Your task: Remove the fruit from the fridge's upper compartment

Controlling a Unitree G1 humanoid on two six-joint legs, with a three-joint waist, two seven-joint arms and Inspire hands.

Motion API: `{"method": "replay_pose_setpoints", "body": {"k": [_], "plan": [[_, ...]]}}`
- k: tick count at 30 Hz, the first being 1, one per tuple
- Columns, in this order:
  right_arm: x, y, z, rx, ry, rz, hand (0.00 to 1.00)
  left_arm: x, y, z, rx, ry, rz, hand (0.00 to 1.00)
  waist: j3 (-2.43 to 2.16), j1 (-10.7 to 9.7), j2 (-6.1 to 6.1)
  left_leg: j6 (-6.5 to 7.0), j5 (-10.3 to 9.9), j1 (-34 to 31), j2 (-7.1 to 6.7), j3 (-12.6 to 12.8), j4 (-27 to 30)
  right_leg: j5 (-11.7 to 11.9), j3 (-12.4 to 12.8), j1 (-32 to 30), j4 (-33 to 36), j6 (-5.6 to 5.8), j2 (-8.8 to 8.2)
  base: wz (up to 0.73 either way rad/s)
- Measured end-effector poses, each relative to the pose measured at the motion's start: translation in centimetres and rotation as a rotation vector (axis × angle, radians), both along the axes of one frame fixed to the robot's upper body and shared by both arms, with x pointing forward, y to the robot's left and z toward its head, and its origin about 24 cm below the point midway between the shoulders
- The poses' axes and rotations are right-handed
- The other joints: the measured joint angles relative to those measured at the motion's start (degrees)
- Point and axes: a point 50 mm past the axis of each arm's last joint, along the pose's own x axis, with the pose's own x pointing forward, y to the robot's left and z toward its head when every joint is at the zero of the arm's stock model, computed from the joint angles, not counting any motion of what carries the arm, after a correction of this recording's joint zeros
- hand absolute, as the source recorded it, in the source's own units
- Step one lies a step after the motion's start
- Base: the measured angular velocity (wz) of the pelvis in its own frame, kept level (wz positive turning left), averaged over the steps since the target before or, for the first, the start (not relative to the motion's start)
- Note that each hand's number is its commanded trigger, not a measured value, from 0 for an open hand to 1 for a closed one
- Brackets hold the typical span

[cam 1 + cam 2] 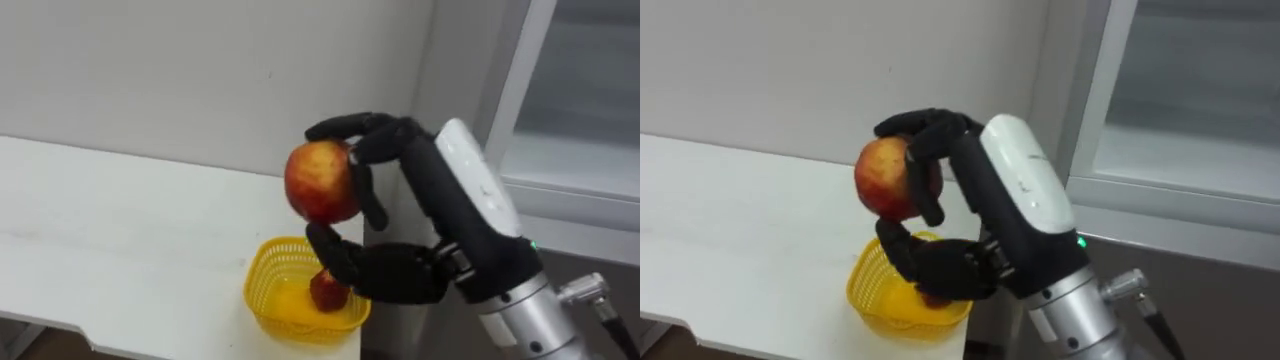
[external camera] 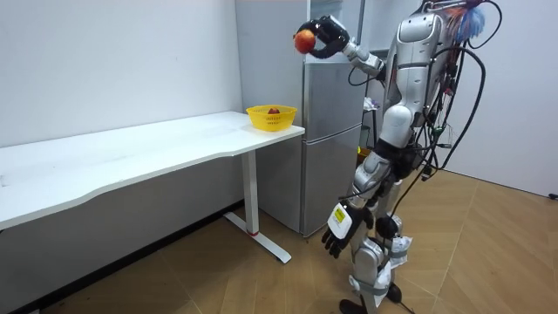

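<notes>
Apple (image 1: pixel 321 181): held high in the right hand (image 1: pixel 400 270), fingers and thumb curled round it.
Yellow basket (image 1: pixel 290 300): below the apple and slightly farther off, on the white table's (image 1: pixel 100 220) right end (red fruit (image 1: pixel 328 290) inside).
Left hand (image 2: pixel 336 231): hanging by the thigh.

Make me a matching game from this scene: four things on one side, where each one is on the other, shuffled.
1 large apple
2 yellow basket
3 small red fruit
4 left hand

A at the white table's end
B hanging low by the robot's leg
C gripped by the fingers of the right hand
D inside the basket

Pairs: 1-C, 2-A, 3-D, 4-B
</notes>
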Motion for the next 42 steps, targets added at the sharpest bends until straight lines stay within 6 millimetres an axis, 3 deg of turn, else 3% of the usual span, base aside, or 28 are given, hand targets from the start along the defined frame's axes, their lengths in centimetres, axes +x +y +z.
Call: {"method": "replay_pose_setpoints", "body": {"k": [5, 9, 13, 15, 18, 24, 37, 38, 40, 41, 42], "plan": [[1.1, 0.4, -2.3, -0.045, 0.1, -0.02, 1.0, 0.6, 0.1, 0.1, -0.006, -0.005, -0.007, 0.0, 0.05, 1.64, -0.1, 0.05, -0.01, -0.9, -0.25, -1.84, 0.77, -0.01, -1.77, 0.0, -0.05, 0.04, -0.23, 0.17], [3.9, -0.9, -5.4, -0.113, 0.245, -0.114, 1.0, 0.3, 0.3, 0.1, -0.011, 0.011, -0.005, 0.0, 0.19, 2.39, 0.1, 0.03, 0.0, -1.03, -0.28, -2.75, 0.83, -0.02, -2.65, 0.22, 0.05, 0.05, -0.33, 0.12], [5.2, -2.0, -7.8, -0.175, 0.349, -0.19, 1.0, 0.3, 0.2, 0.1, -0.015, 0.012, -0.002, 0.0, 0.14, 3.32, -0.12, 0.0, 0.0, -1.9, -0.37, -3.71, 1.03, -0.04, -3.83, 0.08, -0.19, 0.04, -0.67, 0.13], [5.6, -2.1, -9.0, -0.206, 0.396, -0.201, 1.0, 0.3, 0.2, 0.1, -0.015, 0.015, -0.001, 0.0, 0.16, 3.64, -0.22, -0.02, 0.02, -1.87, -0.39, -3.83, 1.14, -0.08, -3.96, 0.15, -0.19, 0.04, -0.71, 0.04], [5.9, -2.7, -10.7, -0.231, 0.468, -0.236, 1.0, 0.6, 0.2, 0.1, -0.015, 0.007, -0.002, 0.0, 0.57, 4.64, -0.78, -0.03, 0.03, -2.12, -0.47, -3.93, 1.27, -0.1, -4.04, 0.05, -0.34, 0.06, -0.74, 0.02], [6.6, -4.3, -13.7, -0.256, 0.603, -0.309, 1.0, 0.6, 0.3, 0.1, -0.015, 0.02, -0.007, 0.0, 0.4, 4.95, -1.54, 0.02, 0.02, -3.3, -1.05, -5.75, 2.22, -0.15, -5.67, 0.21, -0.88, 0.18, -1.13, 0.15], [7.3, -5.0, -14.1, -0.284, 0.631, -0.355, 1.0, 0.9, 0.2, 0.3, -0.022, 0.022, -0.007, 0.0, 0.45, 4.9, -1.47, 0.07, -0.03, -4.76, -1.37, -7.14, 3.36, -0.22, -6.24, 0.05, -0.91, 0.24, -1.19, 0.05], [7.3, -5.0, -14.1, -0.283, 0.63, -0.356, 0.86, 0.9, 0.2, 0.3, -0.022, 0.021, -0.007, 0.0, 0.45, 4.9, -1.47, 0.07, -0.03, -4.75, -1.37, -7.16, 3.4, -0.22, -6.24, 0.05, -0.92, 0.24, -1.18, 0.0], [7.3, -5.0, -14.1, -0.283, 0.63, -0.359, 0.2, 1.0, 0.2, 0.3, -0.024, 0.02, -0.008, 0.0, 0.45, 4.85, -1.46, 0.07, -0.03, -4.82, -1.37, -7.25, 3.95, -0.22, -6.28, 0.06, -0.94, 0.23, -1.15, 0.0], [7.3, -5.0, -14.1, -0.283, 0.63, -0.36, 0.0, 1.0, 0.2, 0.3, -0.024, 0.018, -0.009, 0.0, 0.45, 4.84, -1.46, 0.07, -0.03, -4.84, -1.37, -7.26, 3.95, -0.22, -6.29, 0.06, -0.94, 0.23, -1.15, 0.0], [7.3, -5.0, -14.1, -0.282, 0.631, -0.362, 0.0, 1.0, 0.2, 0.3, -0.025, 0.016, -0.01, 0.0, 0.46, 4.84, -1.44, 0.06, -0.03, -4.84, -1.37, -7.31, 3.97, -0.22, -6.3, 0.08, -0.96, 0.23, -1.13, 0.0]]}}
